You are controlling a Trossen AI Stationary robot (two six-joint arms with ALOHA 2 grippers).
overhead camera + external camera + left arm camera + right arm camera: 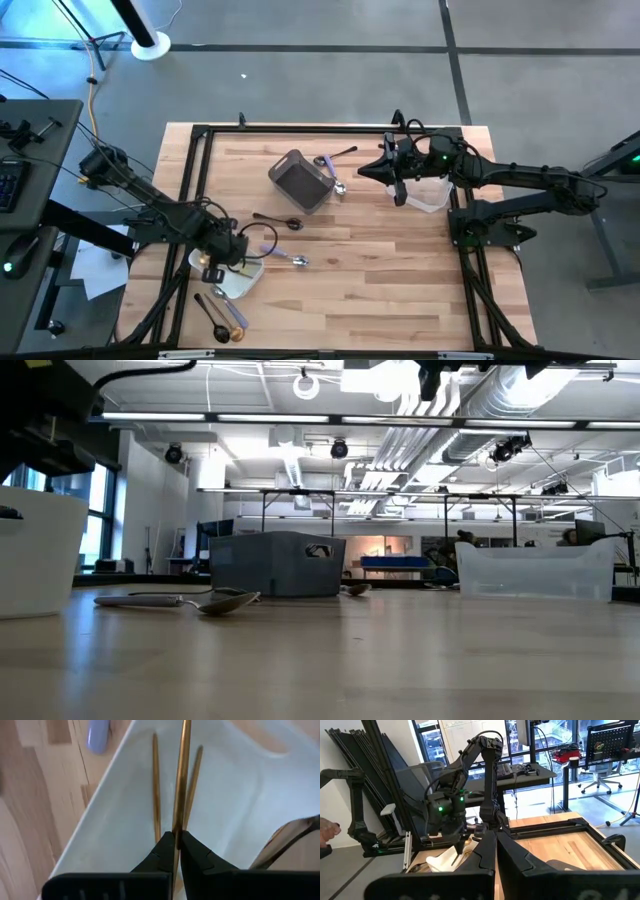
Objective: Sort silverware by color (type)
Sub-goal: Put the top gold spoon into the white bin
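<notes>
1. My left gripper (175, 837) is over the white tray (100, 835) at the near-left of the table, fingers pinching a gold utensil handle (181, 780) between the tips. Can't tell if it's a fork or a spoon.
2. Two more gold handles (156, 785) lie in the tray, one on each side of the held one.
3. A lilac handle (98, 735) lies on the wood just outside the tray.
4. My right gripper (368, 172) hangs up high over the far side, between the grey bin (300, 182) and the clear tub (430, 196), fingers pressed together on nothing.
5. Still loose on the table: a black spoon (278, 219) mid-table, a silver piece (290, 259) by the tray, black and gold ones (222, 318) near the front edge, and a few (335, 157) by the bin.
</notes>
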